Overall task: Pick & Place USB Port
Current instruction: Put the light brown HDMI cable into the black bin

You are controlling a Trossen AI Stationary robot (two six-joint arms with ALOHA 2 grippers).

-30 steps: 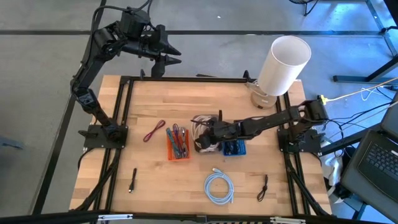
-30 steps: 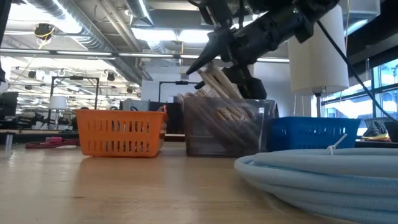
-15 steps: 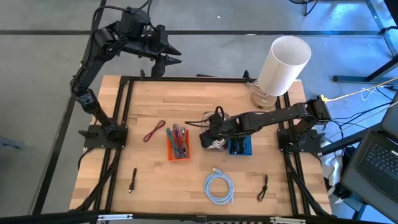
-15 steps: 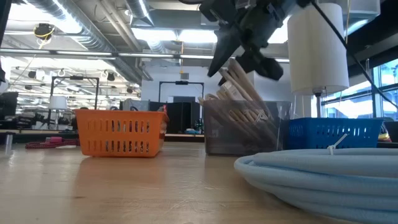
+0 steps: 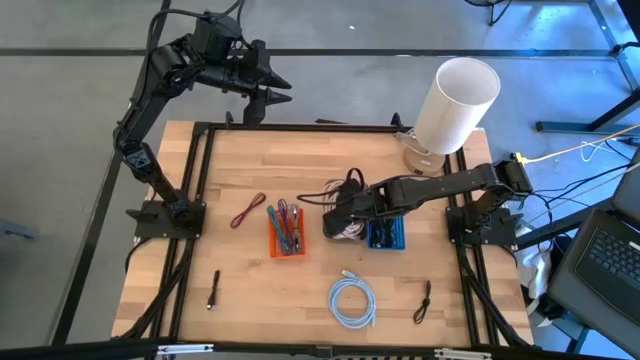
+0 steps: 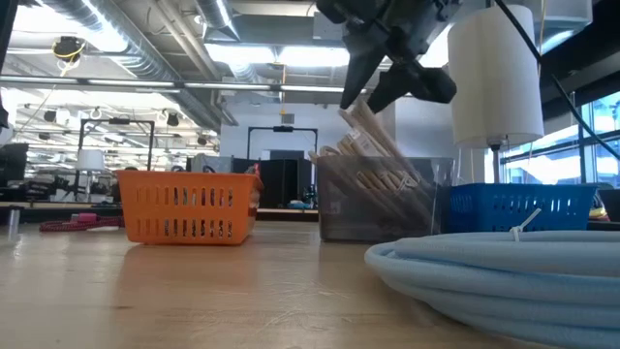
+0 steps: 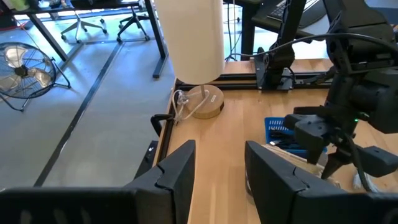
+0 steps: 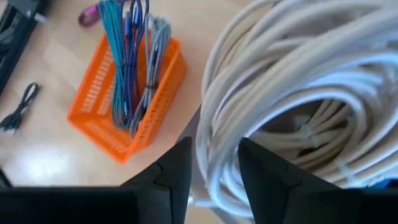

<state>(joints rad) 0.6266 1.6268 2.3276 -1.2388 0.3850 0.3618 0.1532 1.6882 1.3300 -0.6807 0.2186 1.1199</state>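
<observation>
Wood-topped desk (image 5: 300, 160), two arms, usual setup. The right tool (image 5: 337, 220) was found hanging over the clear bin (image 5: 347, 230) near the middle of the desk. The bin sat between the orange basket (image 5: 272, 240) on its left and the blue basket (image 5: 388, 240) on its right, just beside both.

The task's thing, the white cables (image 8: 298, 93), was seen coiled up inside that clear bin. In the right wrist view the tool's two dark fingers (image 8: 180, 168) were set about halfway apart, with a few loops of the white cables running right through the gap. From the low view a stiff bunch of them (image 6: 373, 131) was seen angled up out of the bin toward the tool (image 6: 373, 92). So it was read as still open at the white cables, not yet closed onto them, though the exact contact couldn't be made out cleanly.

The left tool (image 5: 275, 95) was parked well off the far left corner of the desk, up in the air, with its fingers (image 7: 180, 171) apart and nothing between them.

Other stuff noted: the orange basket was stuffed with blue, green and pink cords. A red cable (image 5: 247, 210) was lying left of it. A pale blue coil (image 5: 352, 300) was laid at the near edge, with one small black cable (image 5: 213, 290) to its left and another (image 5: 424, 300) to its right. A lamp (image 5: 455, 105) with a big white shade was stood at the far right corner.
</observation>
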